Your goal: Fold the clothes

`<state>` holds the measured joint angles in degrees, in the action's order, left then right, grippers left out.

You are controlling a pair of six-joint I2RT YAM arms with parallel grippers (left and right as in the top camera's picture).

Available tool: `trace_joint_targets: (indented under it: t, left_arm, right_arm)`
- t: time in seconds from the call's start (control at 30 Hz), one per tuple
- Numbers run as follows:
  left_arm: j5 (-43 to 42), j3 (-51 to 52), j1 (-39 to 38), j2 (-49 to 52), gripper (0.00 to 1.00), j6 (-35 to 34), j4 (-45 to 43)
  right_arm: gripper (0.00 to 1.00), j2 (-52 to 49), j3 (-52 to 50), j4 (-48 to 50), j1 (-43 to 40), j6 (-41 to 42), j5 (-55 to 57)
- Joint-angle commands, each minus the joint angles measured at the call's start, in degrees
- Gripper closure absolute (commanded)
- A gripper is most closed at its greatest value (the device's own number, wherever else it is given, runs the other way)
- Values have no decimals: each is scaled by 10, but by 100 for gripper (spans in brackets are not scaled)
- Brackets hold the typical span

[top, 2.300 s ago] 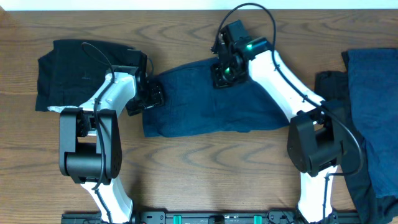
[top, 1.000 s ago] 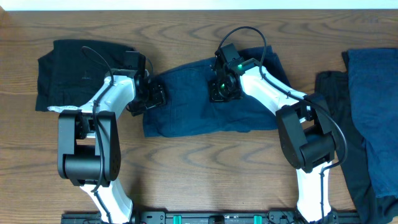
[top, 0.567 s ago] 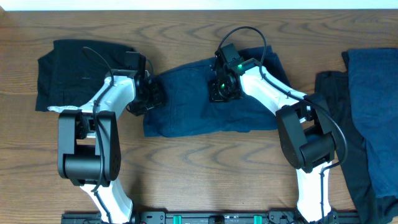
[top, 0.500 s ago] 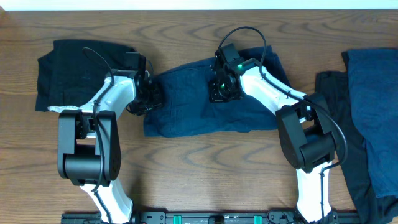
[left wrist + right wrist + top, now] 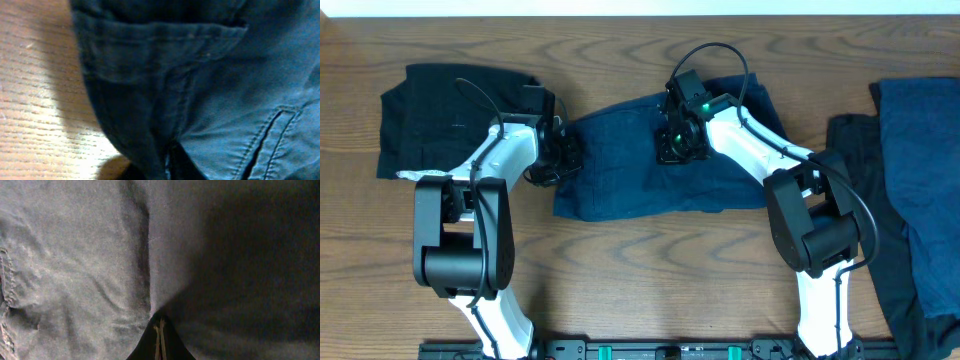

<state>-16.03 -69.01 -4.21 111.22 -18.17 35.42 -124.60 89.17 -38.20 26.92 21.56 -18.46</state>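
Note:
The clothes in play are a dark navy garment (image 5: 640,170) spread across the table's middle, with a pocket seam (image 5: 280,125) showing in the left wrist view. My left gripper (image 5: 563,155) is shut on this garment's left edge, and the cloth (image 5: 150,75) bunches into its fingertips (image 5: 167,167). My right gripper (image 5: 676,138) is down on the upper middle of the same garment. It is shut, pressing on the cloth (image 5: 100,270) with its tips (image 5: 160,332). A folded black garment (image 5: 435,120) lies at the far left.
More clothes are piled at the right edge: a navy piece (image 5: 925,150) over a black one (image 5: 860,170). Bare wooden table (image 5: 650,270) lies in front of the garment. The arm bases stand at the near edge.
My left gripper has shut on the navy garment's left edge, and that edge has drawn in slightly. The right gripper came down earlier and has since stayed still, shut.

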Motion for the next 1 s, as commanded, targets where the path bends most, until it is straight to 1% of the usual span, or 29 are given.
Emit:
trace_joint_targets:
  t: [0.0,0.13,0.37,0.43,0.53,0.67,0.8,0.97]
  left_arm:
    - [0,13,-1,16,94,1,3]
    - [3,1,-1,9,94,3,10]
    - [4,-62,-1,-38,94,6,57]
    - [4,-82,-1,-59,94,11,77]
    - [4,-120,-1,-84,94,33,113]
    - [3,-144,-2,-99,94,33,126]
    - [2,-145,-5,-104,94,33,121]
    - [2,-146,-5,-105,94,33,117]
  right_arm:
    - [99,-6,-2,1,3,7,-5]
    - [99,-5,3,3,1,7,-11]
    - [99,-5,47,-16,-26,7,-128]
    - [99,-5,56,-36,-33,7,-139]
    - [99,-4,78,-93,-43,6,-153]
    - [99,-4,87,-143,-45,-13,-197]
    - [99,-5,76,-173,-26,-23,-184]
    - [99,-7,47,-147,16,-16,-178]
